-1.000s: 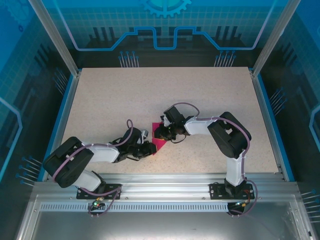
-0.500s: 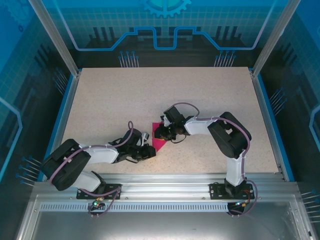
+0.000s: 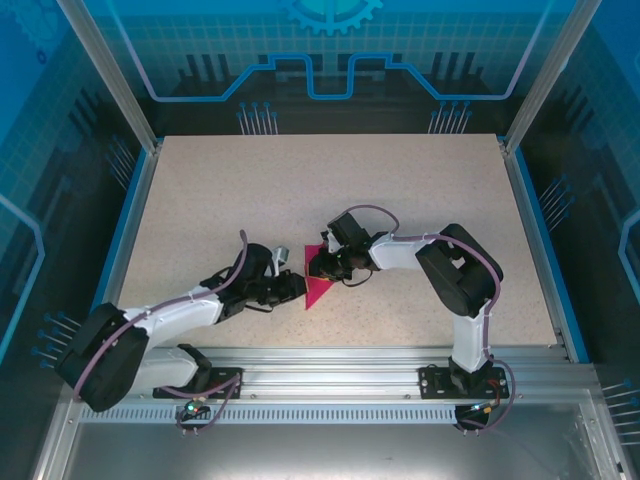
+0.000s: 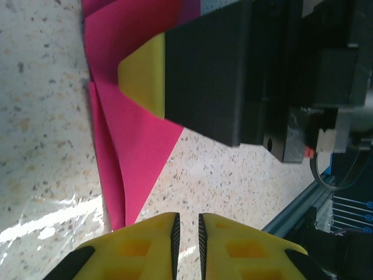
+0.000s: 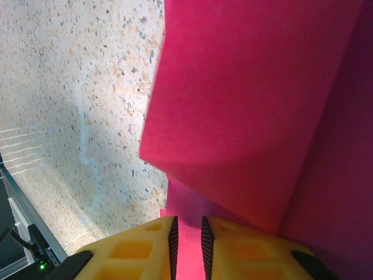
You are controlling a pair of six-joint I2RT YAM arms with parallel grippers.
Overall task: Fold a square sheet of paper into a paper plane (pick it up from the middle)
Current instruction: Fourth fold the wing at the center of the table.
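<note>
Starting at 9 o'clock in the overhead view, the left arm (image 3: 170,318) is stretching low across the speckled table (image 3: 300,180), pointing toward 2 o'clock from its base. The left gripper (image 3: 297,286) is sitting right at the 9 o'clock edge of the sheet of paper (image 3: 322,294). In the left wrist view, its yellow fingertips (image 4: 145,233) are standing almost together, with just a thin slit between them and nothing caught in it. The paper's sharp corner is ending just beside them; whether it is touching them, I cannot tell.

Now the paper itself. It is lying a little toward 6 o'clock of the table's middle, between the two grippers. It is magenta and already creased, one layer overlapping another, and narrowing to a point that is aiming at about 7 o'clock.

Moving on to 3 o'clock, the right arm (image 3: 455,270) is bending in from its base and reaching toward 9 o'clock. The right gripper (image 3: 318,264) is resting on the paper's 12 o'clock part. From the left wrist camera, its yellow pad (image 4: 143,76) is pressing down on the pink surface. In the right wrist view its jaws are also narrow, and pink is showing through the slit. Whether they are pinching that layer or only lying over it, I cannot tell. A raised flap is lifting beyond the fingertips there.
</note>
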